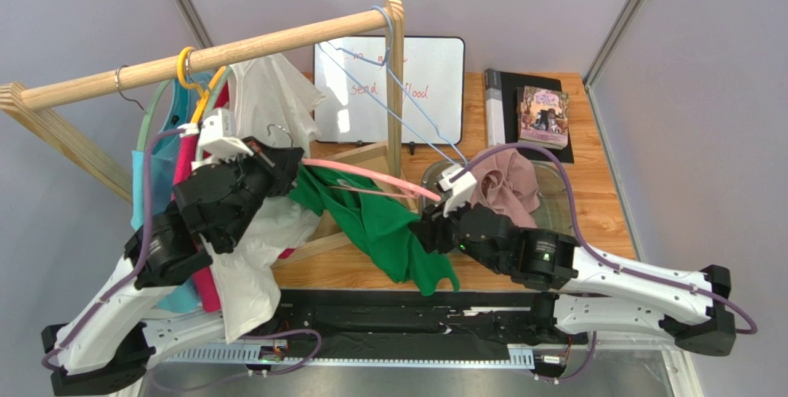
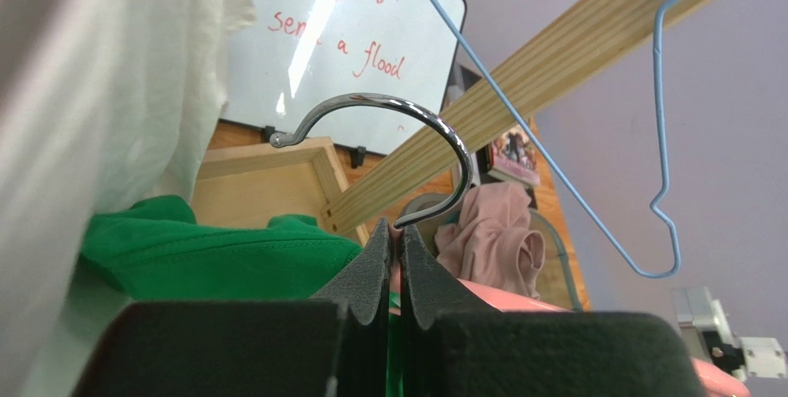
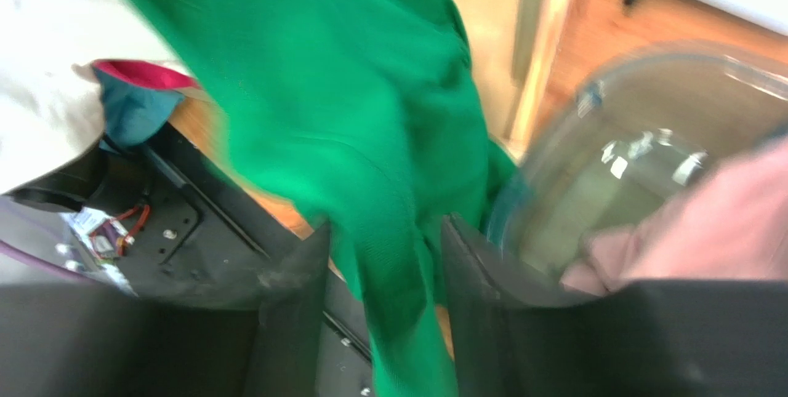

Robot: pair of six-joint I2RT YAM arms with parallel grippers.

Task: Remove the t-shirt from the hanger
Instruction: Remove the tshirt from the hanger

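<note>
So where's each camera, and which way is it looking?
Top camera: above and behind the arms, looking down at the table; both arms show, green t-shirt between them.
Left wrist: on the left hand, looking up along its shut fingers at the hanger's metal hook and whiteboard.
Right wrist: on the right hand, looking down between its parted fingers at the t-shirt.
Shared: all three see the t-shirt; top and left wrist see the whiteboard.

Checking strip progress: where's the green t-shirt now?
Top view, centre: the green t-shirt drapes off the pink hanger, its tail hanging between the parted fingers of the right pincer. The left pincer clamps that hanger on the left.
</note>
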